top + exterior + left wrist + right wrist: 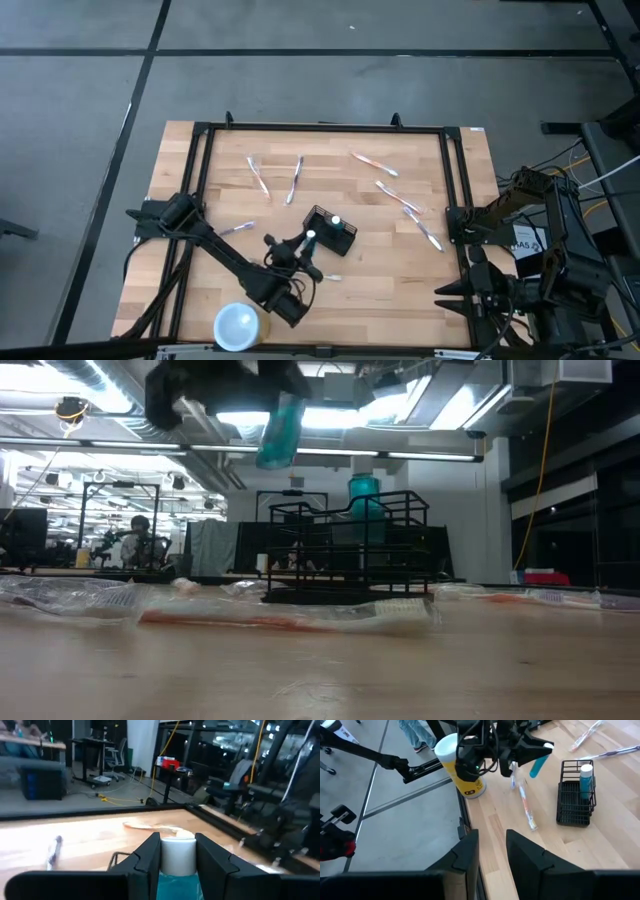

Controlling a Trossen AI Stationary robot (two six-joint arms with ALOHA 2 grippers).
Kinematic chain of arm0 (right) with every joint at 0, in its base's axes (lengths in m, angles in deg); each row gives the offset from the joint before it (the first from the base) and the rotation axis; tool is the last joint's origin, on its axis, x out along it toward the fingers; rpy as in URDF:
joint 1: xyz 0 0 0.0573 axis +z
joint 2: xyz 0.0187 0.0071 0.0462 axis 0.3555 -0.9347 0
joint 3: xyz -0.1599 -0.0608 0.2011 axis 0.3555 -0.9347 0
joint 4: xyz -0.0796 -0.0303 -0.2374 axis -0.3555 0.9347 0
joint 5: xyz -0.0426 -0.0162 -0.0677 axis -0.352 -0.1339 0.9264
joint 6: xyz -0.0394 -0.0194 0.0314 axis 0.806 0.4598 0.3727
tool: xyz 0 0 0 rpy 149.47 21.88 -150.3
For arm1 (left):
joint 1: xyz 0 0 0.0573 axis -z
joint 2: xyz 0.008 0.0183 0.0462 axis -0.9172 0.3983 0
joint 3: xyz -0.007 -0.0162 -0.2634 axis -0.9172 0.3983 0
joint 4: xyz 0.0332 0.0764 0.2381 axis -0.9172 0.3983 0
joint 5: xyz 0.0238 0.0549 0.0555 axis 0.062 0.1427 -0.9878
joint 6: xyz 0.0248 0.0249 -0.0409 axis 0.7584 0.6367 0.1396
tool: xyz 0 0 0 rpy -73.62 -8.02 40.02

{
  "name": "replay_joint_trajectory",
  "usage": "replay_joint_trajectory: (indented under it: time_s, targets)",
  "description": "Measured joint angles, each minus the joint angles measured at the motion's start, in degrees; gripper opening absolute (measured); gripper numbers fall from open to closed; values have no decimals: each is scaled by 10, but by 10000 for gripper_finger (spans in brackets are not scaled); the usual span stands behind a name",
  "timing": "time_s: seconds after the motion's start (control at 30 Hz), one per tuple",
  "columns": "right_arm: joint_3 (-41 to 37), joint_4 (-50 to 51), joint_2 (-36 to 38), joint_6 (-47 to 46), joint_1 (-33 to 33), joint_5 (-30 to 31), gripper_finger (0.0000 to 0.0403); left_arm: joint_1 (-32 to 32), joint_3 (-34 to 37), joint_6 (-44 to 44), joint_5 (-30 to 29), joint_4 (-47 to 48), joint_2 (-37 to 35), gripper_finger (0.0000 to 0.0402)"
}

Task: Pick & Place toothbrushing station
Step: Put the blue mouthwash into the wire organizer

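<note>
My left tool (527, 751) hangs above the counter (400, 290), just beside the caddy, fingers (150, 857) clamped on a teal tube w/ white cap (178, 857). In the rt wrist view the tube tilts, cap end up, body slanting down toward the counter. A wrapped toothbrush (526, 807) lies on the wood below it, betw the cup and the caddy. White cup w/ yellow sleeve (457, 765) sits near the counter's front edge by my left arm.

Toothbrushing station (330, 232), black wire caddy, stands upright approx mid-counter; a second teal tube (585, 780) stands in one compartment, cap up.

My rt tool (490, 852) waits at the counter's rt edge, fingers partly apart, nothing betw them.

Farther back, more wrapped toothbrushes (294, 180) lie scattered across the far half of the counter.
</note>
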Motion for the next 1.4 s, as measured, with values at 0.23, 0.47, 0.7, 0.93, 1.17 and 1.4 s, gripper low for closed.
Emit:
replay_joint_trajectory:
  time_s: [0.23, 0.47, 0.7, 0.93, 1.17, 1.4]
  targets:
    - [0, -6, 0, 2, -6, 2, 100, -33, -6, 63, 0, 59, -11, 91]
    - [0, -8, 0, 0, -6, 1, 100, -59, 24, 96, 0, 63, -11, 91]
    - [0, -14, 0, -13, -6, -3, 100, -91, -2, 181, 1, 60, -22, 91]
    - [0, -20, 0, -13, -11, -3, 100, -129, -17, 287, 2, 65, -54, 91]
    - [0, -22, 0, -11, -12, -1, 100, -168, -14, 393, 27, 76, -54, 91]
    - [0, -25, 0, -10, -12, 0, 100, -152, -40, 395, 7, 42, -63, 91]
